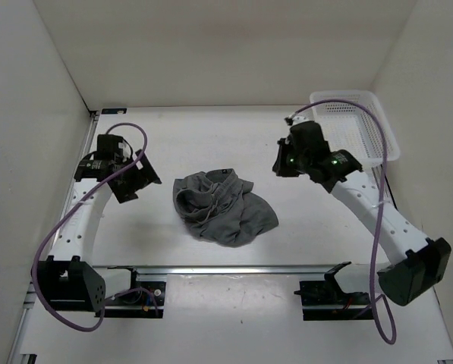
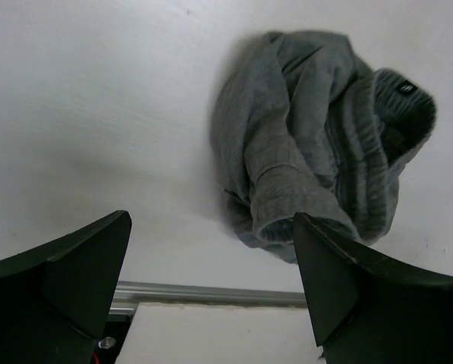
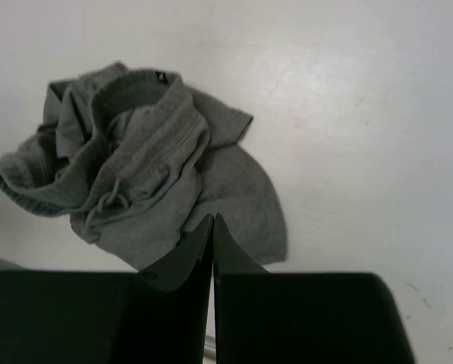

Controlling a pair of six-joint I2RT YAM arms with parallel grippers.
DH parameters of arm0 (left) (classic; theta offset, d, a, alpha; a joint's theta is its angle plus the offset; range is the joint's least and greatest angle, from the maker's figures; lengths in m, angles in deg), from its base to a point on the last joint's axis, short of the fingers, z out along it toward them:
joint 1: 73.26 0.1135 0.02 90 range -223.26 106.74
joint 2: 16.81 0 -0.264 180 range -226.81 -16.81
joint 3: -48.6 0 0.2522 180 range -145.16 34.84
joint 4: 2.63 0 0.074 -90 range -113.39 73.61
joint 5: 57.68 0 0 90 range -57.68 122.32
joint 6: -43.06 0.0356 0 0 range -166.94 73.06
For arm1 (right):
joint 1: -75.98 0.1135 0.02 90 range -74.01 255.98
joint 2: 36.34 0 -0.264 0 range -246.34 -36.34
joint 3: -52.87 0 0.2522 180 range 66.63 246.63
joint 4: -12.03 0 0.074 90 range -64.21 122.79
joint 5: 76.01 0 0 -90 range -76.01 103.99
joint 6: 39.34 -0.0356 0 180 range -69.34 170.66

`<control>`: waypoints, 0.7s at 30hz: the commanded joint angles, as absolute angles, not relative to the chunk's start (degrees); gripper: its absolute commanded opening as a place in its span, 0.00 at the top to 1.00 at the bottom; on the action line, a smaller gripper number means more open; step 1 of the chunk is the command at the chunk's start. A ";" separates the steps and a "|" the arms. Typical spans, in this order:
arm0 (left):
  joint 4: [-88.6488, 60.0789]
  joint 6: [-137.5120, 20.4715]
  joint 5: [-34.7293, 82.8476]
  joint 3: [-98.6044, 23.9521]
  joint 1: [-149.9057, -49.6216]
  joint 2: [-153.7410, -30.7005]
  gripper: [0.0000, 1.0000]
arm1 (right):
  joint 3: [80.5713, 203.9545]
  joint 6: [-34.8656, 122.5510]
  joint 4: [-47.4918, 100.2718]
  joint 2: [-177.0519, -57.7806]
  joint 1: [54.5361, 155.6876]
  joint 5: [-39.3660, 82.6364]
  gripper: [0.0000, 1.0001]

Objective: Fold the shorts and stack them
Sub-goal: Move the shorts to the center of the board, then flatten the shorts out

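While the shorts (image 1: 222, 206) lie in a crumpled heap near the middle of the surface (image 1: 211, 133), neither hand touches them. The left hand (image 2: 211, 220) hangs to their left, fingers spread wide with nothing between them. The right hand (image 3: 213, 221) hangs to their right, fingers pressed together on nothing. A white basket (image 1: 359, 125) stands at the far right corner, well apart from the shorts.

Folding has not begun. By the look of the heap, the shorts must first be spread flat.

Risks from this state:

1. Multi-layer pinch. The waistband (image 3: 135, 87) is rolled over the legs. A hand brought down on the heap would likely take several layers and lift the whole bundle, not one edge.
2. Snagged drawstring (image 3: 105, 203). It lies loose and knotted on top. A finger catching it would drag the cord rather than the cloth.
3. Closed right hand. In this state it cannot grip. Lowered so, it would only push the fabric across the surface.
4. Uneven pull. The fabric looks soft. If the two hands draw it out unequally, twists are likely to remain and spoil the fold.

Markings: a small dark tag (image 2: 406, 88) sits on the waistband and bears a pale mark too small to read. No other writing shows on the shorts or the basket.
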State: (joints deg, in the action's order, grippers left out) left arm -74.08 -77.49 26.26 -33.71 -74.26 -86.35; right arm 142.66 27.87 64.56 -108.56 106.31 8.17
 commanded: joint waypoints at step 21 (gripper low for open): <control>-65.43 -79.46 23.18 -35.74 -94.18 -103.12 0.16 | 157.05 18.40 61.65 -144.52 115.71 18.30 0.19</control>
State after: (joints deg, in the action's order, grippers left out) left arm -65.84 -80.24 22.10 -34.56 -93.91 -104.52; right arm 152.60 20.37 62.37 -142.86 117.35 17.28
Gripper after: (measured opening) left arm 0.879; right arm 0.825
